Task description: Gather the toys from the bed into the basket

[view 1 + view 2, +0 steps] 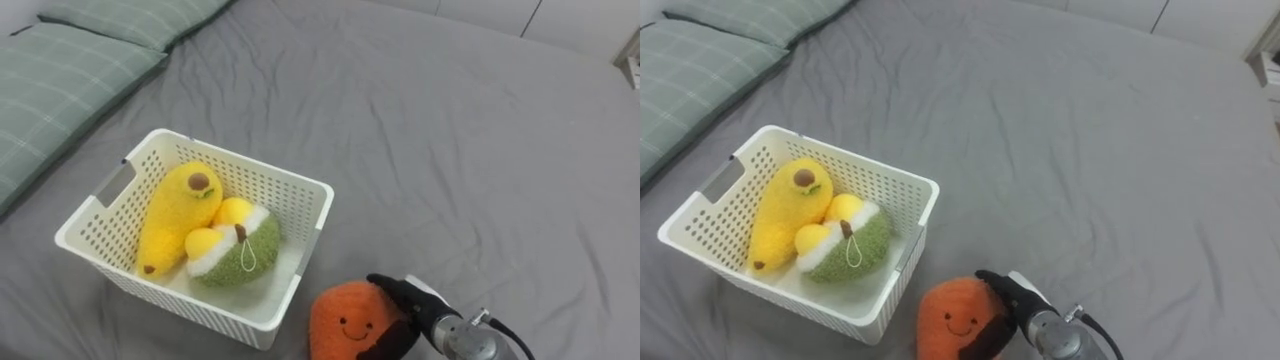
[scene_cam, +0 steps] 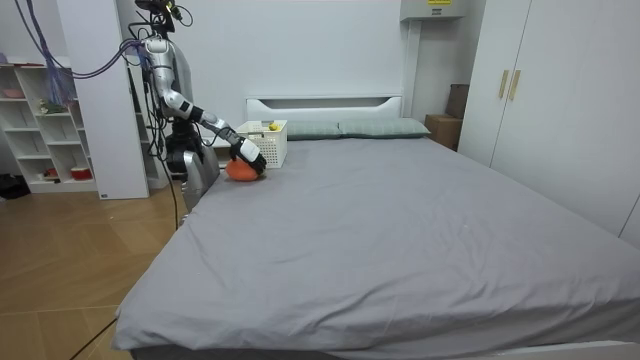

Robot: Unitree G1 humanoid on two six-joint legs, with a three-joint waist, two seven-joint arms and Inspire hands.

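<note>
- Round orange plush toy (image 1: 343,322), fuzzy, stitched smiling face.
- Lying on grey bed (image 1: 450,150), just beside white basket (image 1: 318,205).
- Touched by open right robot hand (image 1: 408,300), dark fingers against its right side.

Plush toys: three. Two occupy the basket at centre left, one yellow plush (image 1: 175,220) and one green-and-yellow plush (image 1: 235,250); one orange plush (image 1: 345,320) (stitched smile facing up) sits at lower centre. Baskets: one white basket (image 1: 255,175). Pillows: two, a checked pillow (image 1: 60,90) at far left and a second pillow (image 1: 130,18) at top left. Beds: one grey bed (image 1: 450,150).
</note>
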